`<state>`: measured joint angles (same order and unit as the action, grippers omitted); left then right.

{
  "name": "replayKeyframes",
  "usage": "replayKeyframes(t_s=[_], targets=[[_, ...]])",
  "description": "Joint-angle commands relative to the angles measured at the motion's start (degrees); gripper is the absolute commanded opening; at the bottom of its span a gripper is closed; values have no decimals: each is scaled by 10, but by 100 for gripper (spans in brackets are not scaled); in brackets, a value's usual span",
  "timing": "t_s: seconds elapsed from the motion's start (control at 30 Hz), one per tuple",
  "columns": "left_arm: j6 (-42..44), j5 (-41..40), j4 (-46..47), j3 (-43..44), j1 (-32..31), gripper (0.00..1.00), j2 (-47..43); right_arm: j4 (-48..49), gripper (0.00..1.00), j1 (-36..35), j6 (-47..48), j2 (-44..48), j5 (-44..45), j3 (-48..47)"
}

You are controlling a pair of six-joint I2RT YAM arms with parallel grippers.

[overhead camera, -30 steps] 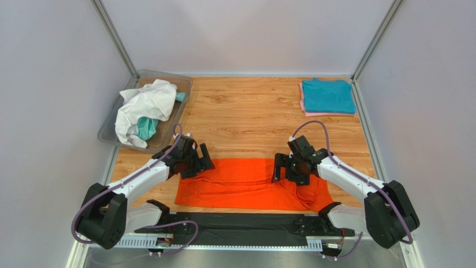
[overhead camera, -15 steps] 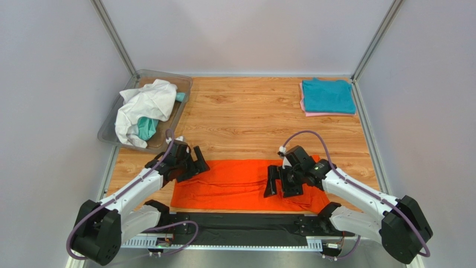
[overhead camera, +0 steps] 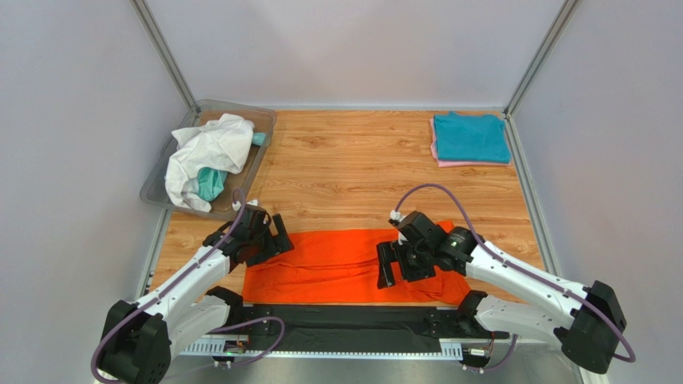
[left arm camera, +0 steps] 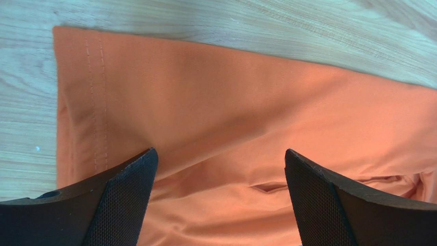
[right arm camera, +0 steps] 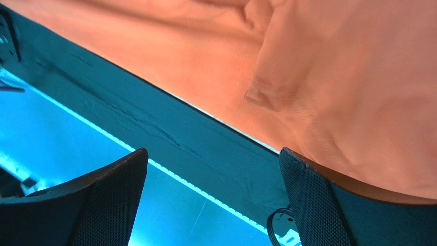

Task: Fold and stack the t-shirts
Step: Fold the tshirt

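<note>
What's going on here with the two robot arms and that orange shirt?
The orange t-shirt lies on the wooden table as a long folded band. The left gripper and right gripper are open above its left end and right half, holding nothing. A folded teal t-shirt sits on a pink t-shirt far right; a white t-shirt is heaped in the clear bin.

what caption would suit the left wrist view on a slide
Open left gripper hovering over the stitched hem end of the orange t-shirt on the wooden table.
</note>
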<state>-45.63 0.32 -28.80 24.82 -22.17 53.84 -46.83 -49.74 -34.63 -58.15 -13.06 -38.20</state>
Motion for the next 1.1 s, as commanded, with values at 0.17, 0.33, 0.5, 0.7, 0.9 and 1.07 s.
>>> replayKeyframes(t_s=[0.17,0.33,0.5,0.7,0.9,1.07], targets=[[29,6,-25,66,3,100,-1,16,100,10,7,0,45,-44],[33,8,-36,79,3,100,-5,116,100,10,-3,-97,41,-35],[41,1,-52,74,3,100,-23,195,100,10,4,-150,-14,-1],[44,14,-50,58,3,100,-30,218,100,10,-18,-193,-25,33],[64,55,-30,73,3,100,-30,155,100,10,-34,-114,26,5],[92,131,19,78,3,100,-9,79,100,26,-67,-25,52,-4]])
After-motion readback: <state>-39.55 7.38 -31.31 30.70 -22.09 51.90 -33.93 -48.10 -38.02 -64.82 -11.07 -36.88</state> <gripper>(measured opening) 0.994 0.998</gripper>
